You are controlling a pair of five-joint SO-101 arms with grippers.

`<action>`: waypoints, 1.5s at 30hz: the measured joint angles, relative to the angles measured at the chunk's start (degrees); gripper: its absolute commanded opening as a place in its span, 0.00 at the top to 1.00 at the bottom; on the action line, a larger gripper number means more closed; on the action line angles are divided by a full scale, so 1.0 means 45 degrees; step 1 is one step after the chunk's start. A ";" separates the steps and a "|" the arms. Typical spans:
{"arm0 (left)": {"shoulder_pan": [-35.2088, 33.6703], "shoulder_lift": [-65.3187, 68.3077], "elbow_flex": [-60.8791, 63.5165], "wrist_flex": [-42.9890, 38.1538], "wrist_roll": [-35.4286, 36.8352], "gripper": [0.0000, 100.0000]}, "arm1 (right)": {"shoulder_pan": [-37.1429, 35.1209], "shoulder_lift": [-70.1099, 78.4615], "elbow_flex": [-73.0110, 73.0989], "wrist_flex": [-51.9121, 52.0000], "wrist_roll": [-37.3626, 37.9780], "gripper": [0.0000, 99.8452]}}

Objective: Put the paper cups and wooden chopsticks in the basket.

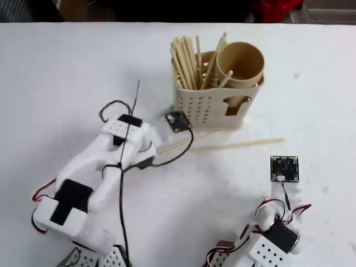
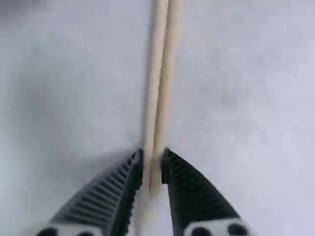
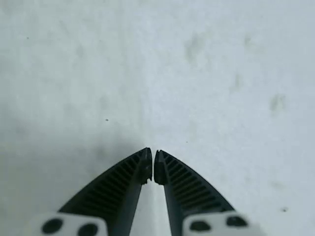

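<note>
White tabletop [image 1: 67, 61] lies under everything. The left gripper [image 2: 152, 166] is clenched on a pair of chopsticks [image 2: 160, 73] lying just in front of the basket [image 1: 208, 108]. This looks like the pick-up step; next they need lifting and tipping in. The right gripper [image 3: 151, 167] is closed on nothing. The basket holds a chopstick bundle [image 1: 186, 61] and a paper cup [image 1: 240, 65].

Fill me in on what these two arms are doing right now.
The left gripper is shut on two wooden chopsticks that lie on the table just in front of the basket. The basket already holds a bundle of chopsticks and a paper cup. The right gripper is shut on nothing, over bare table nearer the front edge.
</note>
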 measured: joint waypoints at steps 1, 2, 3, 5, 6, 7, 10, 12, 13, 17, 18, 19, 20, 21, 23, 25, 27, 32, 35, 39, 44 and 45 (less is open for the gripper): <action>0.0000 -0.0020 0.0000 0.0098 -0.0176 0.98 | 0.0000 0.0000 0.0000 0.0000 0.0000 0.98; 0.0000 -0.0020 -0.0039 0.0234 -0.0254 0.98 | 0.0000 0.0000 0.0000 0.0000 0.0000 0.98; 0.0000 -0.0020 -0.0078 0.0371 -0.0293 0.98 | 0.0000 0.0000 0.0000 0.0000 0.0000 0.98; 0.0000 -0.0117 0.0020 0.0703 -0.0332 0.98 | 0.0000 0.0000 0.0000 0.0000 0.0000 0.98; 0.0000 0.0020 -0.0156 0.0918 -0.0430 0.98 | 0.0000 0.0000 0.0000 0.0000 0.0000 0.98; -0.0020 0.0000 -0.0156 0.1114 -0.0664 0.98 | 0.0000 0.0000 0.0000 0.0000 0.0000 0.98; -0.0215 -0.0020 -0.0117 0.1602 -0.1328 0.98 | 0.0000 0.0000 0.0000 0.0000 0.0000 0.98; -0.0469 -0.0156 0.0098 0.1739 -0.1797 0.98 | 0.0000 0.0000 0.0000 0.0000 0.0000 0.98; -0.0645 -0.0215 0.0215 0.1836 -0.2090 0.98 | 0.0000 0.0000 0.0000 0.0000 0.0000 0.98; -0.1250 -0.0274 0.0527 0.2129 -0.3282 0.98 | 0.0000 0.0000 0.0000 0.0000 0.0000 0.98; -0.1387 -0.0391 0.0645 0.2168 -0.3575 0.98 | 0.0000 0.0000 0.0000 0.0000 0.0000 0.98; -0.1504 -0.0586 0.0840 0.2208 -0.3868 0.98 | 0.0000 0.0000 0.0000 0.0000 0.0000 0.98; -0.1621 -0.0879 0.1114 0.2208 -0.4142 0.98 | 0.0000 0.0000 0.0000 0.0000 0.0000 0.98; -0.1739 -0.1211 0.1446 0.2227 -0.4454 0.98 | 0.0000 0.0000 0.0000 0.0000 0.0000 0.98; -0.1895 -0.2227 0.2364 0.2247 -0.4923 0.98 | 0.0000 0.0000 0.0000 0.0000 0.0000 0.98; -0.1875 -0.3419 0.3243 0.2383 -0.4962 0.97 | 0.0000 0.0000 0.0000 0.0000 0.0000 0.98; -0.1915 -0.4884 0.3712 0.2422 -0.4786 0.92 | 0.0000 0.0000 0.0000 0.0000 0.0000 0.98; -0.1836 -0.8010 0.3907 0.2540 -0.3673 0.87 | 0.0000 0.0000 0.0000 0.0000 0.0000 0.98; -0.0879 -0.8537 0.3907 0.2344 -0.2755 0.88 | 0.0000 0.0000 0.0000 0.0000 0.0000 0.98; 0.1074 -0.7932 0.3927 0.0996 -0.1348 0.88 | 0.0000 0.0000 0.0000 0.0000 0.0000 0.98; 0.1817 -0.5001 0.2735 -0.0137 -0.0449 0.88 | 0.0000 0.0000 0.0000 0.0000 0.0000 0.98; 0.1817 -0.4317 0.2286 -0.0215 -0.0371 0.88 | 0.0000 0.0000 0.0000 0.0000 0.0000 0.98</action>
